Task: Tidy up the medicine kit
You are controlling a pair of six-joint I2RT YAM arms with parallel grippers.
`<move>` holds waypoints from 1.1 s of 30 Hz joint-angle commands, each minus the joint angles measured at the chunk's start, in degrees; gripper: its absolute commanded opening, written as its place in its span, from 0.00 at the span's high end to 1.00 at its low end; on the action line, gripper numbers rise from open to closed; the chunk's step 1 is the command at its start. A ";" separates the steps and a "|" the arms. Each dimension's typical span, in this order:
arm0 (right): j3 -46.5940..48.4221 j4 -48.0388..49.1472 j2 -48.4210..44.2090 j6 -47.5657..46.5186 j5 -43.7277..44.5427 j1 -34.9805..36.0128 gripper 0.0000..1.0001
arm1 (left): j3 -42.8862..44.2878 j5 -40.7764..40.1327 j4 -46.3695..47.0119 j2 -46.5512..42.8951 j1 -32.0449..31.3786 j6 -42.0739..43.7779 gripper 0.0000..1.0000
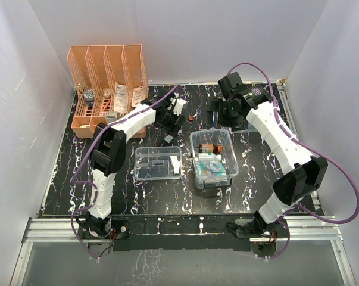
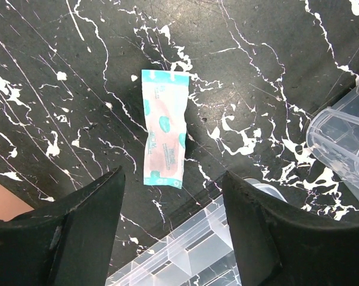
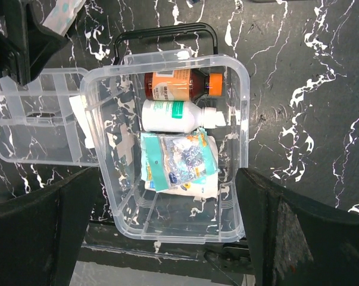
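Left end effector [image 2: 172,176] hangs low over the bench [image 2: 286,59], fingers partly open and gripping nothing. A teal-edged sachet [image 2: 164,128] lies flat on the dark marble between and just ahead of them. On the near side of the sachet is a corner of the tray [image 2: 185,256], clear and divided.

Right end effector [image 3: 167,173] is also released and empty, poised above the kit [image 3: 244,119]. The kit stands open at mid-bench, just to the right of the tray.

Inside the kit, things lie side by side: a brown bottle [image 3: 179,83] with an orange cap, a white bottle [image 3: 179,113] with a green label, and a crinkled packet [image 3: 176,158] on top of at least one other packet. The remaining part of its floor is bare. No lid is on it. A dark handle [image 3: 164,33] shows just past the end wall by the brown bottle — whether the lid lies under the kit I cannot tell.

By my reading the job is partly done, with packing begun but not finished. The sachet is outside the kit, a white piece [image 1: 176,162] sits in the tray, and the rack [image 1: 108,83] at the far left corner holds several small items. Which of those belong in the kit cannot be told from here. Closing the lid would come last — that step is not yet done.
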 commanded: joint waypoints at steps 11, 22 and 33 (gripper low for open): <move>-0.78 2.34 -1.83 7.61 4.47 4.14 0.02 | 2.41 0.96 -0.33 1.82 0.38 1.40 0.36; -3.08 3.48 -2.67 7.22 3.70 4.64 0.02 | 4.21 2.45 0.68 4.42 0.47 5.32 0.35; -4.02 3.56 -4.19 7.72 3.81 4.66 0.02 | 3.38 4.62 -0.22 6.27 0.74 10.08 0.35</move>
